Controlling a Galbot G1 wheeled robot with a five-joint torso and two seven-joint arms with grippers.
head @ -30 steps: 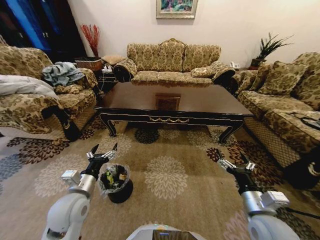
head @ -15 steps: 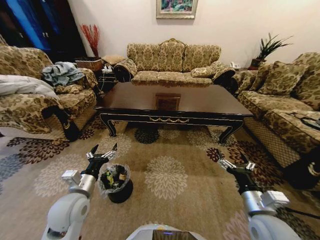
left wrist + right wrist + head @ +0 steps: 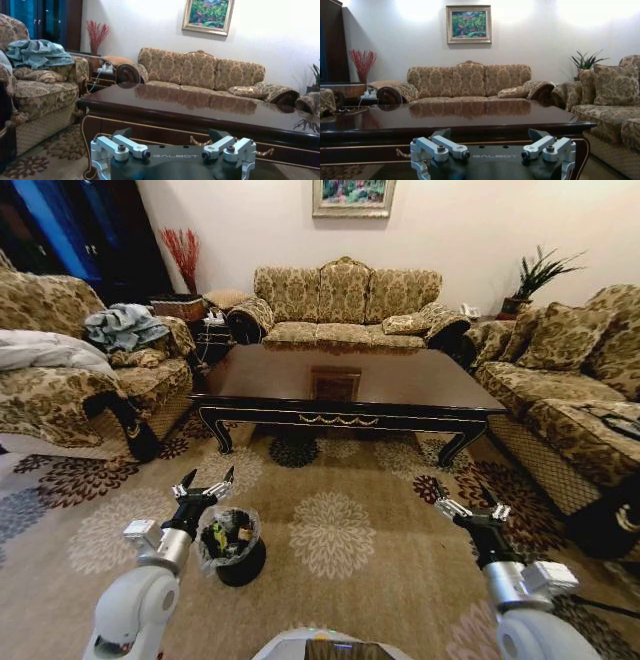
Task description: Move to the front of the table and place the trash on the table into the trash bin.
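Observation:
The dark glossy table point(image 3: 400, 390) stands across the rug ahead of me, its top mirroring the sofa. The small black trash bin point(image 3: 232, 548) with a clear bag sits on the rug at my near left. Trash point(image 3: 218, 535) lies inside it, a green piece and other small bits. My left gripper point(image 3: 210, 476) hovers open just above and left of the bin's rim. My right gripper point(image 3: 463, 492) hangs open over the rug at the near right. In the wrist views the left gripper point(image 3: 170, 133) and the right gripper point(image 3: 490, 133) are open, facing the table point(image 3: 200, 112) point(image 3: 445, 116).
A patterned sofa point(image 3: 345, 300) stands behind the table, an armchair with a blue cloth point(image 3: 120, 330) to the left and another sofa point(image 3: 570, 380) to the right. A side table with a wicker basket point(image 3: 180, 307) sits far left. Open rug point(image 3: 330, 530) lies between me and the table.

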